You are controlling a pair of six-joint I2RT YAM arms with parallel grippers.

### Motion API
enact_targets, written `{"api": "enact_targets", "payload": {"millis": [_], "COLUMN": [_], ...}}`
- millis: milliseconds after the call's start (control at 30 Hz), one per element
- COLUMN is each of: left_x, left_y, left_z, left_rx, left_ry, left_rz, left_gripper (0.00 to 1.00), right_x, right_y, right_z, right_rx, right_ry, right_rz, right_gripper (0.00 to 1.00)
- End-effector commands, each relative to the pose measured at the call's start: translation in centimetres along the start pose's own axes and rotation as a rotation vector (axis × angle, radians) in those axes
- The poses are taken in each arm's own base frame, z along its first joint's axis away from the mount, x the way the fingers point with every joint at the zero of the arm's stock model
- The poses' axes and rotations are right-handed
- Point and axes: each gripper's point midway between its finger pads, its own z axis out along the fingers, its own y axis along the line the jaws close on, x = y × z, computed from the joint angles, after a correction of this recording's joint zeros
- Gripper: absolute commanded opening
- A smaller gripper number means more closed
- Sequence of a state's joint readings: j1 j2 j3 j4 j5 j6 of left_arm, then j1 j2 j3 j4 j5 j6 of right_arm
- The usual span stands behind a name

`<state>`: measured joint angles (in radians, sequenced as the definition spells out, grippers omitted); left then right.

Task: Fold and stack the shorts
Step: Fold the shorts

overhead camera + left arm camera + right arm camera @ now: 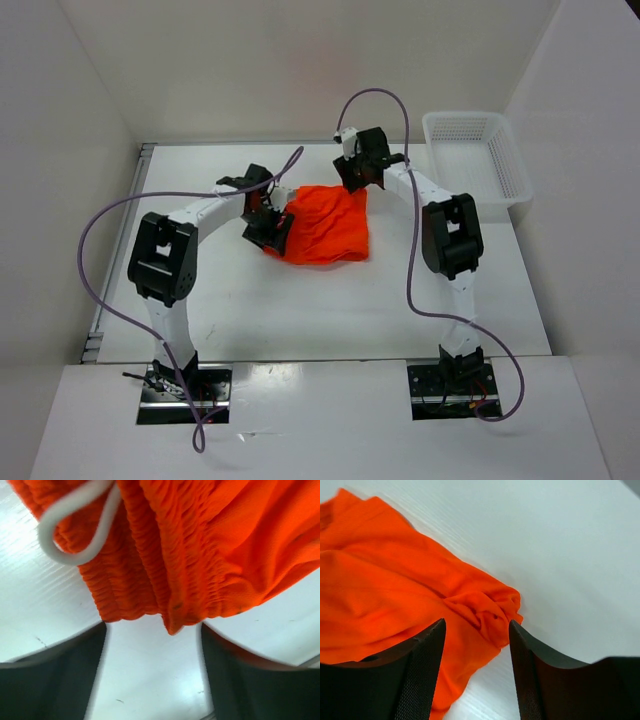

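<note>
The bright orange shorts (325,225) lie bunched on the white table in the middle of the top view. My left gripper (272,228) is open at their left edge; its wrist view shows the gathered waistband (165,565) and the white drawstring loop (75,525) just ahead of the spread fingers (60,680), with bare table between them. My right gripper (352,178) is open over the shorts' far right corner; a crumpled corner of the orange fabric (490,607) lies between and just ahead of its dark fingers (415,680).
A white plastic mesh basket (475,155) stands at the far right of the table. White walls close in the table at the back and both sides. Purple cables loop above both arms.
</note>
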<state>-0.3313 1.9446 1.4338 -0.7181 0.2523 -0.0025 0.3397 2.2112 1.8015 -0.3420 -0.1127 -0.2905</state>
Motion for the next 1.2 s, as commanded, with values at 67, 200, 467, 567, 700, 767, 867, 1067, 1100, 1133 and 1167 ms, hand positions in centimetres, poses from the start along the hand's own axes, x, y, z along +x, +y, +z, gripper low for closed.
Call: {"api": "enact_targets", "payload": {"millis": [67, 200, 467, 567, 700, 767, 867, 1067, 1100, 1133, 1167], "left_x": [-5.3, -9.1, -12.7, -13.0, -12.8, -13.1, -13.7, -15.7, -16.5, -16.8, -17.0], "left_y": [-1.3, -2.3, 0.4, 1.4, 2.4, 2.5, 2.4, 4.3, 4.0, 4.5, 5.0], "left_z": [-6.4, -8.4, -3.2, -1.1, 1.4, 1.6, 1.6, -0.6, -1.3, -1.8, -2.2], "left_rx": [0.074, 0.138, 0.129, 0.110, 0.102, 0.102, 0.108, 0.106, 0.115, 0.109, 0.112], "left_ry": [-0.208, -0.300, -0.298, -0.280, -0.247, -0.255, -0.279, -0.354, -0.377, -0.390, -0.403], "left_rz": [0.028, 0.060, 0.050, 0.040, 0.026, 0.029, 0.039, 0.026, 0.037, 0.033, 0.028], "left_gripper": [1.00, 1.00, 1.00, 1.00, 0.95, 0.64, 0.16, 0.02, 0.02, 0.02, 0.02], "right_x": [-6.1, 0.9, 9.9, 11.1, 11.8, 11.8, 12.6, 14.1, 14.1, 14.1, 14.1], "right_y": [0.7, 4.3, 11.1, 12.6, 12.4, 11.9, 10.8, 10.2, 10.2, 10.2, 10.2], "right_z": [-8.7, -10.4, -12.8, -13.1, -12.3, -11.5, -10.5, -10.2, -10.2, -10.2, -10.2], "right_rx": [-0.058, -0.163, -0.320, -0.355, -0.314, -0.274, -0.210, -0.191, -0.191, -0.191, -0.192], "right_ry": [-0.142, 0.017, 0.192, 0.214, 0.228, 0.220, 0.244, 0.280, 0.280, 0.280, 0.279], "right_rz": [-0.107, -0.249, -0.506, -0.539, -0.529, -0.525, -0.536, -0.576, -0.576, -0.576, -0.585], "right_gripper": [0.60, 0.60, 0.58, 0.58, 0.58, 0.58, 0.48, 0.06, 0.02, 0.00, 0.00]}}
